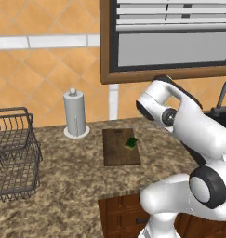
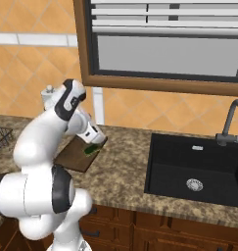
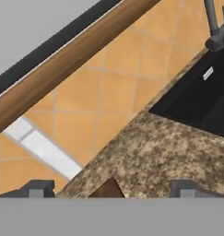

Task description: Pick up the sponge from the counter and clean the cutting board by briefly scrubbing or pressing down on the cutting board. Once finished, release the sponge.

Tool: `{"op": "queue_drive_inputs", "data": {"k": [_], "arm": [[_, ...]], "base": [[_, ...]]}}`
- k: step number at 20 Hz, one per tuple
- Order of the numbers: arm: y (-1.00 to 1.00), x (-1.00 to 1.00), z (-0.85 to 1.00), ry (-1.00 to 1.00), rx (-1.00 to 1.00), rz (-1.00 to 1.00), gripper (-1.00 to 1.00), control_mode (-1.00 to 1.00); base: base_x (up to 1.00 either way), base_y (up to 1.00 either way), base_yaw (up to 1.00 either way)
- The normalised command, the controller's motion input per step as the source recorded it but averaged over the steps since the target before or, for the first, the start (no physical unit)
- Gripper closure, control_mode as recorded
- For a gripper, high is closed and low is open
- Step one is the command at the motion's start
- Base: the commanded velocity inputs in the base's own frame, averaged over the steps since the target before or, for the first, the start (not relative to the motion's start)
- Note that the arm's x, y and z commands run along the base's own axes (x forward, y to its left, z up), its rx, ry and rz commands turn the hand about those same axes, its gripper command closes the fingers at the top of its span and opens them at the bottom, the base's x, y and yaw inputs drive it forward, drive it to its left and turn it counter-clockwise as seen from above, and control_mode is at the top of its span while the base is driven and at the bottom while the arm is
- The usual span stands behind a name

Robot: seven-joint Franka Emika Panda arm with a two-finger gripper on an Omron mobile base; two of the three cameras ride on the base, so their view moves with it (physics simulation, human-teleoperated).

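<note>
1. Your sponge (image 1: pixel 131 142) lies on the cutting board (image 1: pixel 120 148), at the board's right edge near its far right corner.
2. The board sits mid-counter (image 1: pixel 63 186), just beside the paper towel holder (image 1: pixel 76 114) (towards the tiled wall).
3. Your gripper (image 3: pixel 111 192) has its fingers (image 3: pixel 36 189) spread wide, pinching nothing.
4. In the right base view the sponge (image 2: pixel 92 148) sits just under the hand, apart from the fingers.
5. The sink (image 2: pixel 199 169) is well right of the board.
</note>
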Motion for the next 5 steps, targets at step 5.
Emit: {"op": "queue_drive_inputs", "data": {"k": [5], "arm": [[-0.08, -0.42, 1.00, -0.24, -0.22, 0.04, -1.00, -1.00]], "base": [[0.00, 0.00, 0.00]]}}
